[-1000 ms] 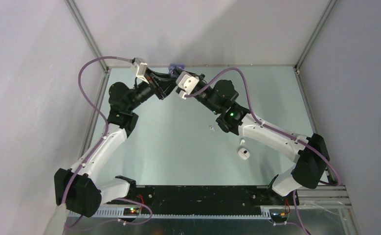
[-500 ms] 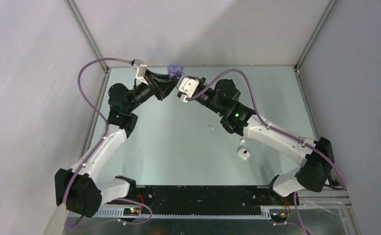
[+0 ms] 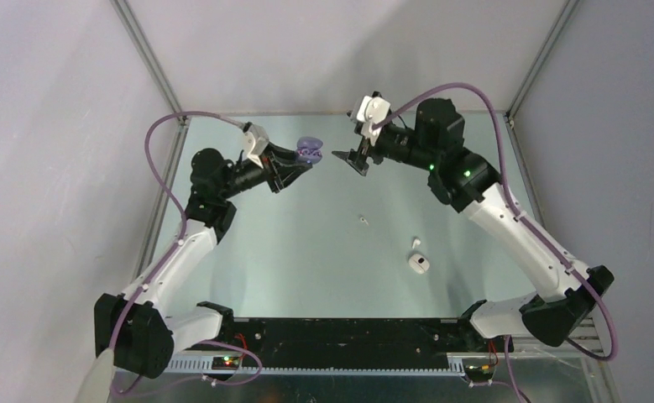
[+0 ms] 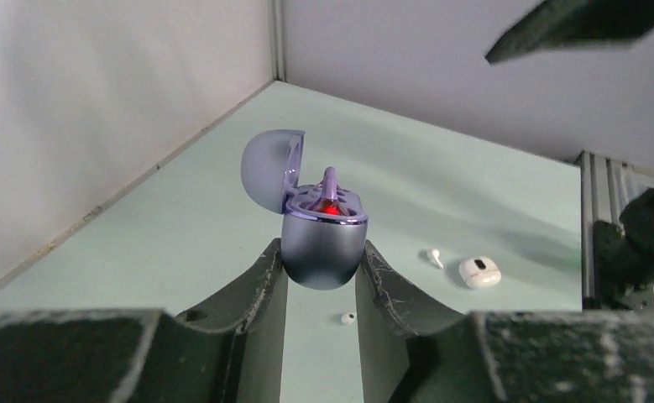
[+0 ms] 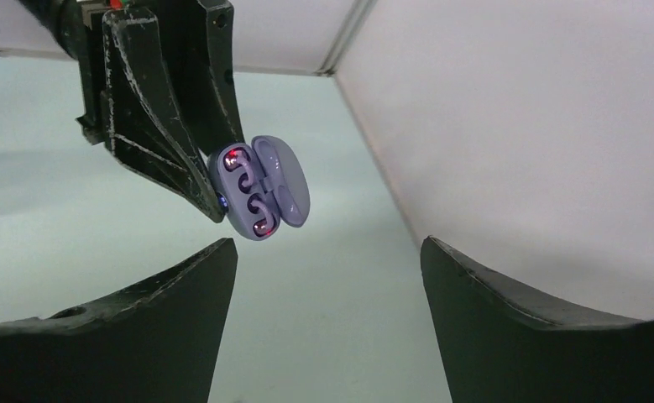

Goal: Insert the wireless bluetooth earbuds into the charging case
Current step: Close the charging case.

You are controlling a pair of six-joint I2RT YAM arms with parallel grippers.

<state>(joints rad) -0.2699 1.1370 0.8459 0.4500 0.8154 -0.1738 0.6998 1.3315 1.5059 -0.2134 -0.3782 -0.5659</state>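
**Seat the proud purple bud, case held level**

Your left gripper (image 3: 296, 163) is clamped on the open purple case (image 4: 323, 248), up off the table (image 3: 306, 260); hold it level; one purple earbud (image 4: 330, 180) looks proud, so press lightly; right gripper (image 5: 327, 242) gapes wide, empty, near the case; white earbuds (image 3: 415, 243) lie loose, one just beside the white case (image 3: 420, 264).

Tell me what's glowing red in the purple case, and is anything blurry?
Left wrist: one red light glows inside the case; the left fingers go soft toward the bottom edge. Right wrist: red dots show in the case; the right fingers up close are dark and blurry. Top: the case is too small to show the glow clearly.
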